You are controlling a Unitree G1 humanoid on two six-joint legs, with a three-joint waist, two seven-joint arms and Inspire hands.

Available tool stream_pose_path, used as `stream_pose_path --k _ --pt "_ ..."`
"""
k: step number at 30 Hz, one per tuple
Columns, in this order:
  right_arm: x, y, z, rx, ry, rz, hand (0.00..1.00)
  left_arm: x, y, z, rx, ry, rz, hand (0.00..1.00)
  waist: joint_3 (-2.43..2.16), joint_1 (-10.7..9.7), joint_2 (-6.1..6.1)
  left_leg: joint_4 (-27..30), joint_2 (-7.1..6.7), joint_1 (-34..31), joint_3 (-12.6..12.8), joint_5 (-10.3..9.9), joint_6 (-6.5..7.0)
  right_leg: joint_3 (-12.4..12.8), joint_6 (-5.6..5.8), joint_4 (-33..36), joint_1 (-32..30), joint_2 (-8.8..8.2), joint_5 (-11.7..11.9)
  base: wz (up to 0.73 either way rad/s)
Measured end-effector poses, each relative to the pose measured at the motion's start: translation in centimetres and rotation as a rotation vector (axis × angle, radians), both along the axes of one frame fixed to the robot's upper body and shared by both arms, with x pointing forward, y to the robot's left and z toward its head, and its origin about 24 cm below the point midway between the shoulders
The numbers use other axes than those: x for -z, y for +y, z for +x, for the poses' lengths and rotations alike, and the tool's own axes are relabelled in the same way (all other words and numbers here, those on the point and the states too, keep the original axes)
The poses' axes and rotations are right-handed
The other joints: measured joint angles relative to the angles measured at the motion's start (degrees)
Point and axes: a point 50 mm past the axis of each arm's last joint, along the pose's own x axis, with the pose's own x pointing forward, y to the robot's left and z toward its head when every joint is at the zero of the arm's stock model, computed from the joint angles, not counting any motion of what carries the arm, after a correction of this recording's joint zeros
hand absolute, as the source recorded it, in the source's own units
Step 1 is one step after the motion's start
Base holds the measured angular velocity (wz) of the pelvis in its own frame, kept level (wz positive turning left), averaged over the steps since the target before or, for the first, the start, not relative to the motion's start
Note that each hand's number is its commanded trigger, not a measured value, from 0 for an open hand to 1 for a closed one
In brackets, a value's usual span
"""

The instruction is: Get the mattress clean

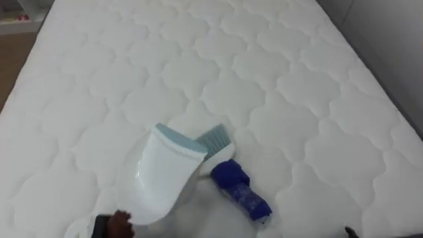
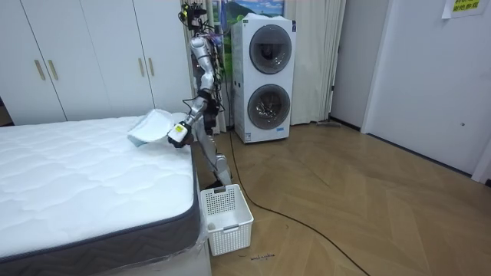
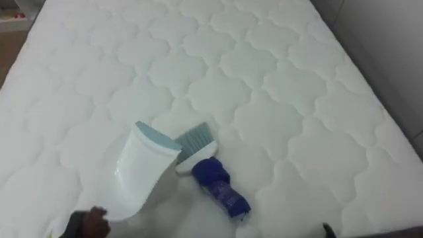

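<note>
A white quilted mattress (image 1: 277,59) spreads out before me. My left hand (image 1: 114,225) at the bottom edge is curled round the handle of a white dustpan (image 1: 164,175) with a pale blue lip, held tilted just above the mattress. In the room view the dustpan (image 2: 149,126) hangs over the bed's corner from that hand (image 2: 178,133). A small brush (image 1: 215,142) with grey-blue bristles lies at the pan's right side. Just right of it lies a blue crumpled thing (image 1: 241,192). A dark sliver of my right hand (image 1: 347,231) shows at the bottom right.
I stand at the bed's side, near its corner. A white slatted basket (image 2: 225,218) stands on the wooden floor by the bed. Stacked washing machines (image 2: 265,80) are behind me and white wardrobes (image 2: 77,61) run along the mattress's right edge.
</note>
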Motion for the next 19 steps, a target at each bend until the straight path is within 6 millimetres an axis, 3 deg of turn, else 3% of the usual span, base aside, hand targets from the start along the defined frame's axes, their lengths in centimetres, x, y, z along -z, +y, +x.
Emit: stream_pose_path --k 3,8,13,19 --pt "0.9 0.5 -1.4 -0.006 0.116 -0.002 0.00 1.1 1.1 -2.8 -0.140 0.111 -0.031 0.00 -0.18 0.62 -0.74 -0.09 0.00 0.39 0.00 0.00 0.00 -0.35 0.00 -0.03 0.13 0.01 0.00 -0.13" --pt "1.9 1.5 -3.6 0.026 0.272 0.031 0.00 2.0 2.5 -7.9 -0.346 0.287 -0.019 0.00 0.24 1.91 -1.50 -0.15 -0.06 2.27 -0.13 -0.03 0.03 -1.38 0.01 -0.51 2.03 -0.27 -0.04 -0.06" --pt "2.1 1.3 -4.8 0.083 0.341 0.069 0.00 2.3 1.8 -9.9 -0.444 0.347 -0.052 0.00 0.24 2.90 -1.67 -0.12 -0.31 2.63 -0.24 -0.13 0.18 -1.53 0.37 -0.45 2.28 -0.60 -0.23 0.04" --pt "2.3 1.5 -6.2 0.108 0.443 0.137 0.00 2.6 1.1 -10.7 -0.475 0.404 -0.085 0.00 -0.02 3.29 -1.49 0.07 -0.47 2.43 -1.29 -0.44 0.70 -1.82 0.77 0.73 2.06 -0.69 -0.47 0.07"
